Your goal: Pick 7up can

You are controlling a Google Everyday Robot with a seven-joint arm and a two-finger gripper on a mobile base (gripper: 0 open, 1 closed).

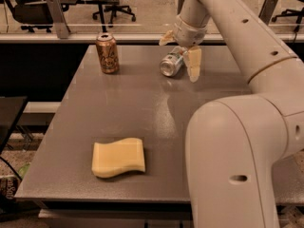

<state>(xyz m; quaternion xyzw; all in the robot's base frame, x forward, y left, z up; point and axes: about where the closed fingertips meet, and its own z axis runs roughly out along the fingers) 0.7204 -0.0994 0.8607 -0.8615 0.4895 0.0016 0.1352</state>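
The 7up can (pixel 171 62), silvery-white with green marks, lies on its side at the far middle of the grey table (pixel 142 108), its shiny end facing the camera. My gripper (pixel 179 50) hangs right above it, open. One cream finger (pixel 193 64) is down at the can's right side. The other finger (pixel 166 37) shows behind the can to its upper left. The can sits between the two fingers and rests on the table.
A brown-orange can (pixel 107 53) stands upright at the far left of the table. A yellow sponge (pixel 118 157) lies near the front left. My arm's large white body (pixel 237 151) fills the right foreground. Office chairs stand beyond a rail behind the table.
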